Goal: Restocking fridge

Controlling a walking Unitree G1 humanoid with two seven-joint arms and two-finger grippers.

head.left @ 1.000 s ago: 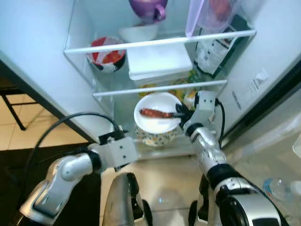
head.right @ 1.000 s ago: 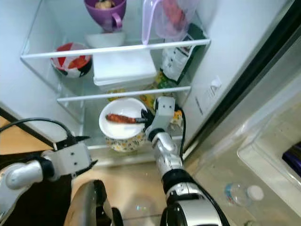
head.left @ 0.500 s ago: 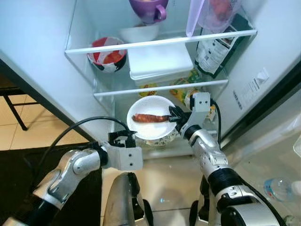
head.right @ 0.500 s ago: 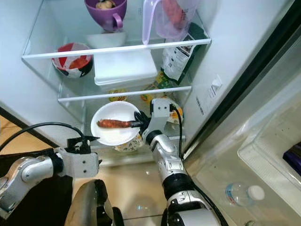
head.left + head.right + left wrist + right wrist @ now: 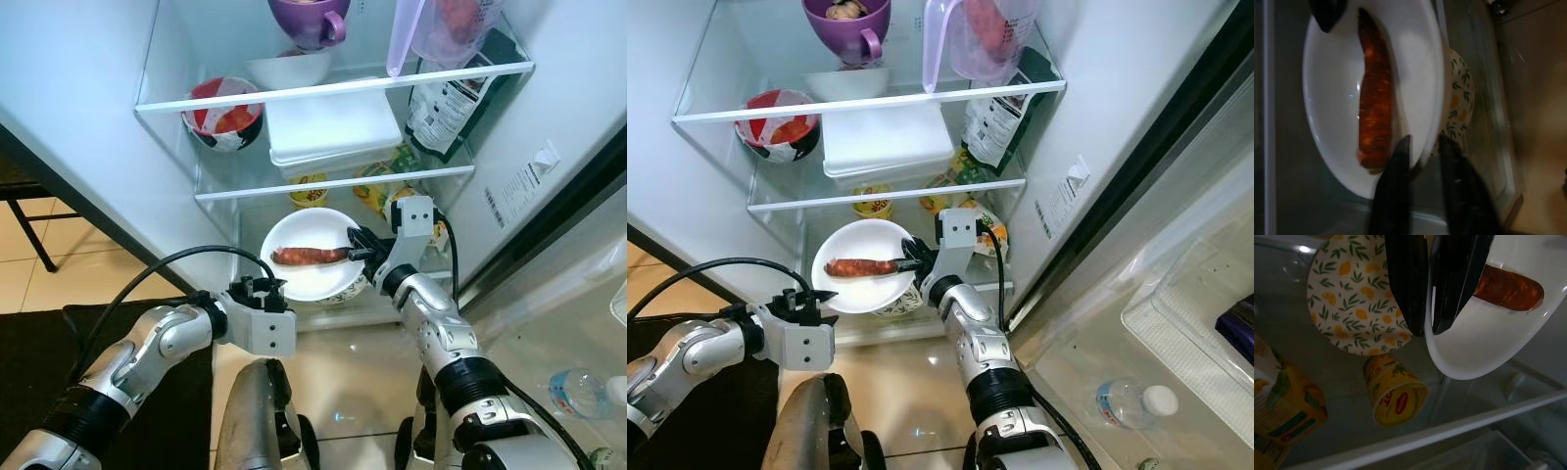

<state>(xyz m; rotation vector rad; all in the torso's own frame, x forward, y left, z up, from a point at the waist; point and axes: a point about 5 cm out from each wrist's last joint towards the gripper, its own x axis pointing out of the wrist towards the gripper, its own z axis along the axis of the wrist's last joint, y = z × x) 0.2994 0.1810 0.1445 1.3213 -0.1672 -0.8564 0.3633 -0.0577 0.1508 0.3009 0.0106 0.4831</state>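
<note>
Sausage [image 5: 309, 256] on plate [image 5: 294, 279], patterned bowl [image 5: 1359, 303] beneath, cup [image 5: 872, 203] behind

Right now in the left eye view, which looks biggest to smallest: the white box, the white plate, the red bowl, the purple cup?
1. white box
2. white plate, nearer the camera, so close to the box
3. red bowl
4. purple cup, cut off at the top, so unsure

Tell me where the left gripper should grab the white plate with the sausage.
Probably the left rim of the plate, opposite where the right gripper is pinching the right rim. The rim is thin and flared, so one finger above and one below fits. The left gripper sits just below that free edge with its fingers straddling it, clear of the sausage.
</note>
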